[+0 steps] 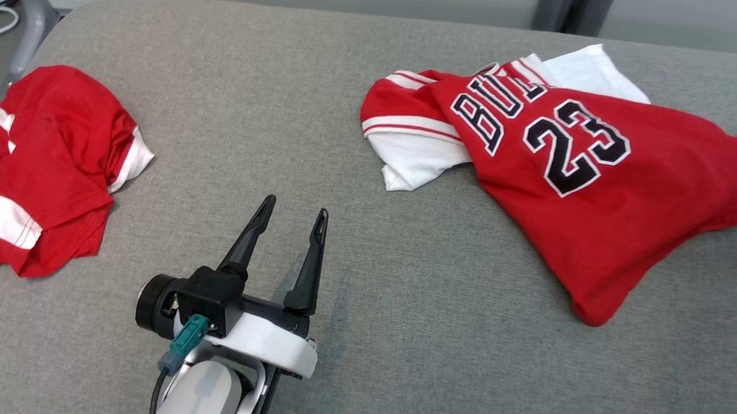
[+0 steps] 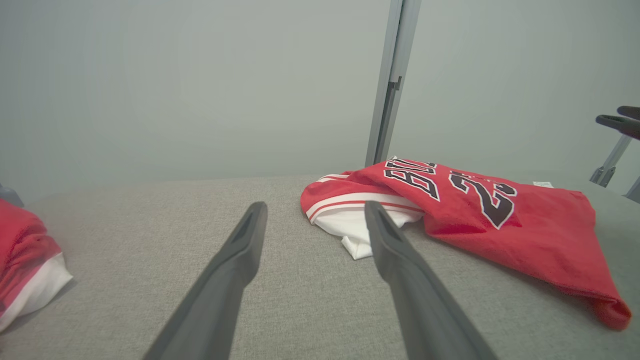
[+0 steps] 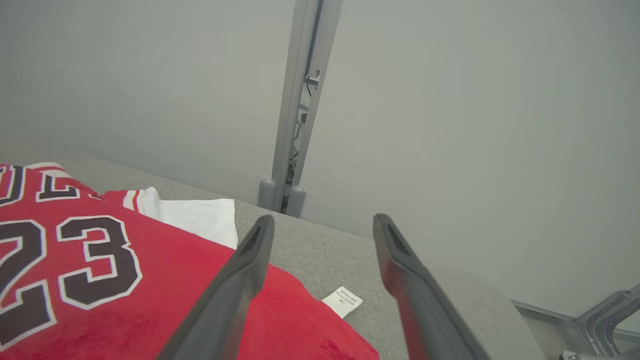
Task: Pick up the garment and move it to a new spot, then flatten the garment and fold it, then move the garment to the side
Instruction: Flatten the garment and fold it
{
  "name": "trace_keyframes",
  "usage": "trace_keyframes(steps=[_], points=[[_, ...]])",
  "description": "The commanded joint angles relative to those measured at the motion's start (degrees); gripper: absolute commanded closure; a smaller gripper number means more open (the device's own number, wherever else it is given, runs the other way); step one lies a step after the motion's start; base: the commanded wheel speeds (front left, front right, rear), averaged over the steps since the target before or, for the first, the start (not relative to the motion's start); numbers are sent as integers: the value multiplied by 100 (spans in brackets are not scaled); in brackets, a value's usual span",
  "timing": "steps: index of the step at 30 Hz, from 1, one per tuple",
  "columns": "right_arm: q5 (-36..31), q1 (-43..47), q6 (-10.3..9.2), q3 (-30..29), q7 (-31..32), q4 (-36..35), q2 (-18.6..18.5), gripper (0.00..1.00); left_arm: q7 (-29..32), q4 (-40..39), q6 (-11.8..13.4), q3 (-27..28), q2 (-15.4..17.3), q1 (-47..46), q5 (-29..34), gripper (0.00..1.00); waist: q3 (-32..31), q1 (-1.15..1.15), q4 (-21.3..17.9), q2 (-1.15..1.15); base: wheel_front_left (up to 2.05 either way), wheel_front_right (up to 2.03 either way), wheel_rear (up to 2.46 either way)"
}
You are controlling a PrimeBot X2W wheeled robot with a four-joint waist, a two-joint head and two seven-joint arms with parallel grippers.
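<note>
The jersey (image 1: 599,202) lies rumpled on the right of the counter (image 1: 435,365), number up, one white sleeve bunched under it. This is probably its new spot, with flattening still to do. The right hand (image 3: 322,220) hangs over the hem by the tag (image 3: 342,301), fingers apart and empty. The left hand (image 1: 296,206) waits at the near middle, also spread and empty. A second red garment (image 1: 51,162) sits well apart at left, blocking nothing.

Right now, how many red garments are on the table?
2. The jersey lies at the right, its 23 facing up; the other garment sits crumpled at the far left. More could lie beyond the right edge of the head view.
</note>
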Motion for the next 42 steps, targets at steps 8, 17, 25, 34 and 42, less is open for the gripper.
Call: trace_keyframes(steps=[8, 17, 25, 34, 42], points=[[186, 815, -4, -225, -78, -985, 418, 0, -18, 22, -108, 187, 23, 174, 27, 0, -490, 0, -484, 0, 0, 0, 0], [-85, 1987, -4, -740, -80, -2635, 1042, 0, -18, -134, -168, 421, 21, 420, -16, 0, -788, 0, -824, 0, 0, 0, 0], [-448, 2878, -4, -953, -81, -3696, 1606, 0, -18, -271, -146, 600, 21, 525, -53, 0, -794, 0, -1086, 0, 0, 0, 0], [-630, 3215, -4, -839, -81, -3826, 1888, 0, -18, -212, -184, 737, 23, 477, 69, 0, -769, 0, -1336, 0, 0, 0, 0], [-599, 3230, -4, -823, -81, -3716, 1940, 0, -18, -199, -247, 788, 21, 471, 105, 0, -745, 0, -1347, 0, 0, 0, 0]])
